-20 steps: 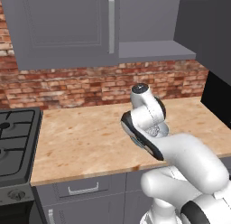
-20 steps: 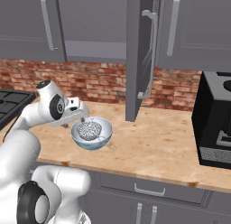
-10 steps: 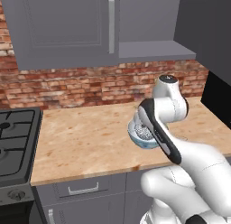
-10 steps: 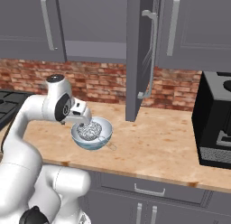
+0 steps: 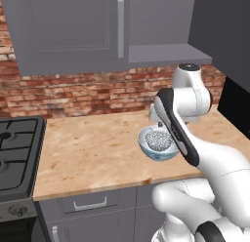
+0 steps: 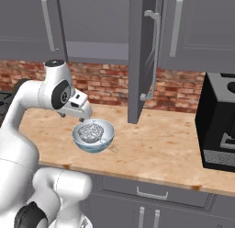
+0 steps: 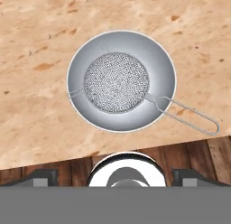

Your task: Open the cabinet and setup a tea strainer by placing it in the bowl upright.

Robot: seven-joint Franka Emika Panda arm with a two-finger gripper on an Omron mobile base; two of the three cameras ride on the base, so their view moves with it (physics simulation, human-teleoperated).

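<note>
Down in the bowl (image 7: 164, 60) sits the strainer (image 7: 116, 82), likely light, stiff wire best pinched by its thin handle; gripper (image 6: 79, 108) jaw opening I cannot tell.

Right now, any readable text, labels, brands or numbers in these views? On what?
None readable.
Bowl, strainer: no markings.
Cabinet door, counter, brick wall: no lettering or signs.
Stove, black appliance: no legible labels or numbers.
</note>
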